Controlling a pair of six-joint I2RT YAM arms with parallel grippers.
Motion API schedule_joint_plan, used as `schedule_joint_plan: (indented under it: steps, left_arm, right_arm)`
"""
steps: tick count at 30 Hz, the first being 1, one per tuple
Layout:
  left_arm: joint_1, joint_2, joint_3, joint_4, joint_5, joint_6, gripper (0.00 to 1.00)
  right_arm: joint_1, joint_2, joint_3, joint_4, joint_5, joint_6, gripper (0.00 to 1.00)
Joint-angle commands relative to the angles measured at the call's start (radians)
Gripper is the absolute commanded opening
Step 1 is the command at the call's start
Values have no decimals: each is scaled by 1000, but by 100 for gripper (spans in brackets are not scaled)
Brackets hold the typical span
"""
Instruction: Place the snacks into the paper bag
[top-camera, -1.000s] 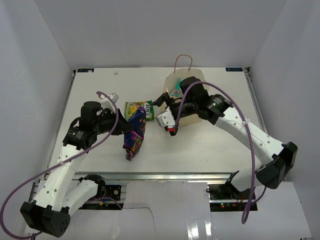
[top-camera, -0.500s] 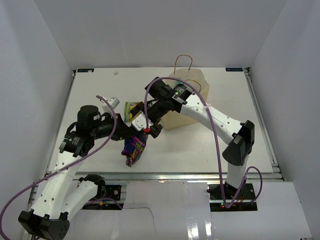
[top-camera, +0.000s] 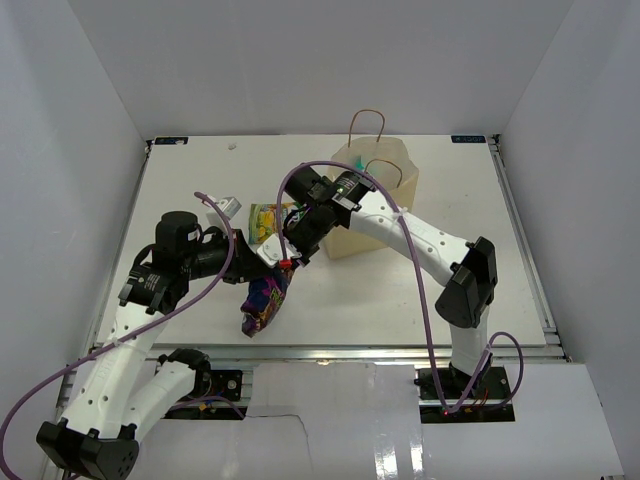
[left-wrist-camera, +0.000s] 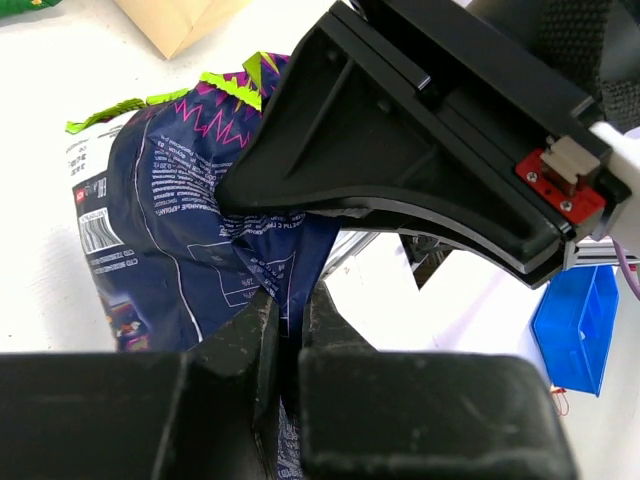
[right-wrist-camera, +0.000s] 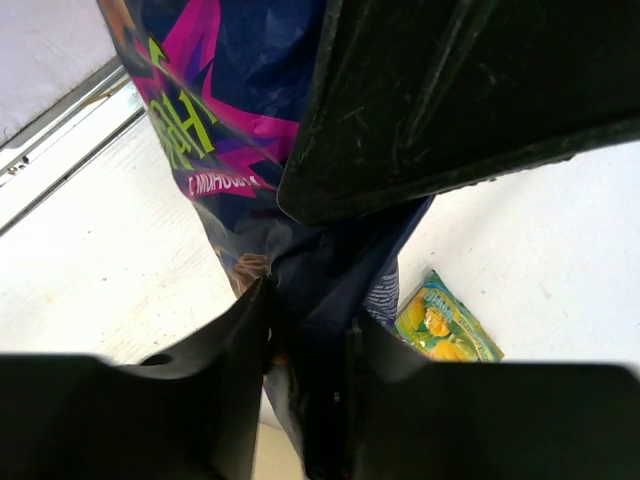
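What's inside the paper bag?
A bit of a teal packet peeks out of the bag. The right arm covers much of the opening, so the rest inside is hidden.

You'll find the tan kraft paper bag upright far-centre on the white table; green-yellow snack pack lies just left of it; dark blue and purple snack bag is in front of that pack.

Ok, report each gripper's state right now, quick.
Left gripper: jaws shut on the dark blue and magenta foil snack bag.
Right gripper: jaws closed on that same bag.
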Motion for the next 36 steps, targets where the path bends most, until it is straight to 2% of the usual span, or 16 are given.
schedule_joint_plan:
  steps: [1,4,5,6,9,10,14,22,26,27,28,30,31,32,34,36]
  left_arm:
    - [3,-38,51,139,88,-18,0]
    - [3,-37,58,153,86,-24,0]
    - [3,-37,63,154,71,-29,5]
    - [3,-35,75,154,62,-32,20]
    - [3,-46,106,159,31,-29,41]
    - [3,-52,130,159,22,-27,54]
    - [1,-89,192,186,-23,-20,77]
    - [3,-107,287,151,-182,35,82]
    - [3,-127,249,148,-216,36,82]
    - [3,-135,239,148,-221,36,82]
    - [3,-151,232,148,-231,37,82]
    - [3,-176,206,148,-247,37,83]
    - [3,-190,198,148,-254,37,86]
    - [3,-219,192,148,-277,39,88]
    - [3,-247,177,138,-313,36,94]
    - [1,-288,170,130,-354,31,98]
  right_arm:
    - [-4,0,12,-46,22,38,25]
    - [-4,-22,9,-42,7,39,8]
    - [-5,-29,8,-40,-4,42,8]
    - [-7,-49,5,-25,-13,50,8]
    - [-16,-85,6,21,-43,113,8]
    - [-25,-111,5,62,-51,134,8]
    - [-44,-169,-4,182,-77,237,8]
    - [-75,-235,-1,392,-71,416,8]
    - [-71,-194,23,264,-106,394,8]
    - [-67,-175,14,241,-103,386,11]
    - [-50,-166,-1,222,-65,372,38]
    - [-30,-133,-43,184,-9,337,62]
    - [-18,-120,-47,187,37,329,91]
    - [-18,-105,-34,190,48,335,99]
    - [-16,-54,2,187,74,341,90]
    - [-16,-11,35,211,97,389,90]
